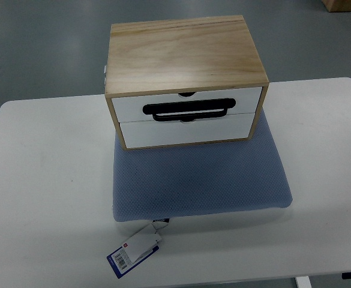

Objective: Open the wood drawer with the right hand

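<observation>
Tag (134, 253), then drawer box (186, 81) on cushion (199, 180).

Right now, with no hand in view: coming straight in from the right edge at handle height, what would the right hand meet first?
Likely the right edge of the light wooden two-drawer box, before its black bar handle; depth is unclear.

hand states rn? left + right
Left hand: not in view.
Right hand: not in view. The wood drawer box sits untouched on the blue mat, both drawers shut.
</observation>
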`<action>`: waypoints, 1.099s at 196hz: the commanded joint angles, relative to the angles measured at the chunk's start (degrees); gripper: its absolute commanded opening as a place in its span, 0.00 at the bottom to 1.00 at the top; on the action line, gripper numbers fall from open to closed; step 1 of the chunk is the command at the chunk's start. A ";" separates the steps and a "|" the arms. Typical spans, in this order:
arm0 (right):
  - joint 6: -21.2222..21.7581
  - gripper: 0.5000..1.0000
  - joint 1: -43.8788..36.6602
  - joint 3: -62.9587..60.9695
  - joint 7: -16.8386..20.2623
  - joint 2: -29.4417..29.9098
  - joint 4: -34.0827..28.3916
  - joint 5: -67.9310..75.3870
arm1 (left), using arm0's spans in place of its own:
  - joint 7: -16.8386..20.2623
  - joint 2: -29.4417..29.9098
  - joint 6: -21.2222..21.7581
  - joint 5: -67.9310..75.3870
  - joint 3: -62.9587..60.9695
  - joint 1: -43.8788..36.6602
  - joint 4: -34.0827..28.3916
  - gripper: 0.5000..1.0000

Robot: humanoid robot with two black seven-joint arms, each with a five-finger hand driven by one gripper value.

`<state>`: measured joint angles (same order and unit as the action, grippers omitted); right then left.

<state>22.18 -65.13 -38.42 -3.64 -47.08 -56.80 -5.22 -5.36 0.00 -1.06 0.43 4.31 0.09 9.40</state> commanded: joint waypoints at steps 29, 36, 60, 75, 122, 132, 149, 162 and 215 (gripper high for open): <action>12.82 0.86 -2.28 1.42 1.27 -0.20 -8.77 -10.77 | 0.00 0.00 0.00 0.01 0.00 0.00 0.00 1.00; 12.82 0.86 -2.28 1.42 1.27 -0.20 -8.77 -10.77 | 0.00 0.00 0.00 0.01 0.00 0.00 0.00 1.00; 12.82 0.86 -6.94 6.78 2.76 -0.11 -13.86 -15.25 | 0.00 0.00 0.00 0.01 0.00 0.00 0.00 1.00; 12.82 0.86 -8.43 8.63 2.85 0.24 -15.36 -16.75 | 0.00 0.00 0.00 0.01 0.00 0.00 0.00 1.00; 12.82 0.86 -14.94 17.68 5.84 2.52 -21.69 -25.89 | 0.00 0.00 0.00 0.01 0.00 0.00 0.00 1.00; 12.82 0.86 -15.82 19.62 6.63 3.93 -22.21 -28.00 | 0.09 0.00 0.00 0.01 0.00 0.00 0.00 1.00; 12.82 0.86 -17.31 22.25 8.74 6.56 -22.21 -31.08 | 0.00 0.00 0.00 0.01 0.00 0.00 0.00 1.00; 12.82 0.86 -18.45 24.27 11.11 8.67 -22.21 -31.60 | 0.00 0.00 0.00 0.01 0.00 0.00 0.00 1.00; 12.82 0.85 -20.47 30.95 16.30 11.57 -23.88 -31.60 | 0.00 0.00 0.00 0.01 0.00 0.00 0.00 1.00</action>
<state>35.01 -85.35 -9.68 10.70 -36.09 -79.56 -36.90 -5.35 0.00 -1.06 0.44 4.30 0.08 9.40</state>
